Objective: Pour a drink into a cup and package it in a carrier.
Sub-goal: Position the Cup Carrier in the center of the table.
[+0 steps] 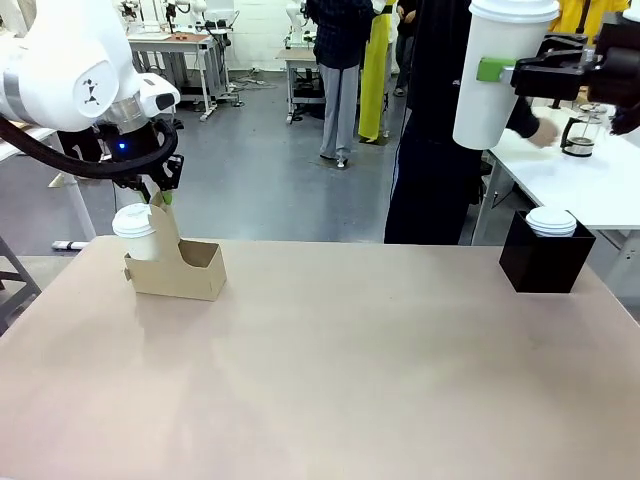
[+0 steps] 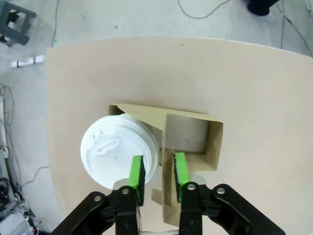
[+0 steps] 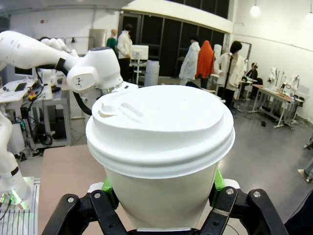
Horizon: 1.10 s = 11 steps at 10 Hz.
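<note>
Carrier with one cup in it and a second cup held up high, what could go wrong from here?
The left gripper straddles the carrier at its handle tab, beside the seated cup; with one slot loaded, a lift could tilt it. The right gripper holds the second cup high, far from the empty slot; a slip or a missed slot on the way down could spill it.

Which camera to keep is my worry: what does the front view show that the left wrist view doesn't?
Front view: the right gripper holding a raised cup, a black box of lids, a jug. Left wrist view: the sip hole in the lid, the empty slot. Both: the left gripper, the carrier, its lidded cup, the table.
</note>
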Available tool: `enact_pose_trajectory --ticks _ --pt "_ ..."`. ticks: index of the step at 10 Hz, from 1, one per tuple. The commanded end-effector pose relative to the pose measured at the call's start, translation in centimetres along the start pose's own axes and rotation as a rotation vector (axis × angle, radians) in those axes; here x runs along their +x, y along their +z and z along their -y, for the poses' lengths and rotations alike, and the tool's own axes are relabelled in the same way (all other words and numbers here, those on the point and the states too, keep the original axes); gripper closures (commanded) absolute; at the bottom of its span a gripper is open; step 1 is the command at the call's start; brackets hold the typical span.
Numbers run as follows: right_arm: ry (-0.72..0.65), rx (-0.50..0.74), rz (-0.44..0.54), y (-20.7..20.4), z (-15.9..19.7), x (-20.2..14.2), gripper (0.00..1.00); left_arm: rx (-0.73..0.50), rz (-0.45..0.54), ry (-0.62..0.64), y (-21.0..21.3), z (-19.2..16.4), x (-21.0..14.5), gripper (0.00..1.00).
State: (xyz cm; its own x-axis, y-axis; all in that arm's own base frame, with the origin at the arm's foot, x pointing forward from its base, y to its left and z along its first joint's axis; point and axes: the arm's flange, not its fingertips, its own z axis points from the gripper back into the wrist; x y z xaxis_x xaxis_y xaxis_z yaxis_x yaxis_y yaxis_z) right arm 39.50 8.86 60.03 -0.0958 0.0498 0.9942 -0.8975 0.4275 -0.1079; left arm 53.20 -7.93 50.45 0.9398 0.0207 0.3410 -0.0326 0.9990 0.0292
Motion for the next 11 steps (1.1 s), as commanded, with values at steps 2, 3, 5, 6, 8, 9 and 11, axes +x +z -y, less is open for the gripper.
enact_pose_trajectory --ticks 2,3,5,6,8,9,11 --pt "0.005 0.001 0.011 0.0 0.1 0.2 0.20 0.000 -0.027 -0.019 0.3 0.3 0.3 1.00" --pt "0.005 0.001 0.011 0.0 0.1 0.2 0.20 0.014 -0.036 -0.018 0.2 0.4 0.3 1.00" --pt "0.005 0.001 0.011 0.0 0.1 0.2 0.20 0.001 -0.017 -0.010 0.0 0.5 -0.2 1.00" --pt "0.005 0.001 0.011 0.0 0.1 0.2 0.20 0.001 -0.017 -0.010 0.0 0.5 -0.2 1.00" --pt "0.005 0.001 0.011 0.0 0.1 0.2 0.20 -0.090 -0.060 0.043 0.7 -0.1 0.1 0.98" --pt "0.005 0.001 0.011 0.0 0.1 0.2 0.20 -0.103 -0.046 0.094 2.0 0.5 -0.4 0.98" --pt "0.005 0.001 0.011 0.0 0.1 0.2 0.20 -0.130 -0.015 0.127 4.4 3.8 -2.3 0.98"
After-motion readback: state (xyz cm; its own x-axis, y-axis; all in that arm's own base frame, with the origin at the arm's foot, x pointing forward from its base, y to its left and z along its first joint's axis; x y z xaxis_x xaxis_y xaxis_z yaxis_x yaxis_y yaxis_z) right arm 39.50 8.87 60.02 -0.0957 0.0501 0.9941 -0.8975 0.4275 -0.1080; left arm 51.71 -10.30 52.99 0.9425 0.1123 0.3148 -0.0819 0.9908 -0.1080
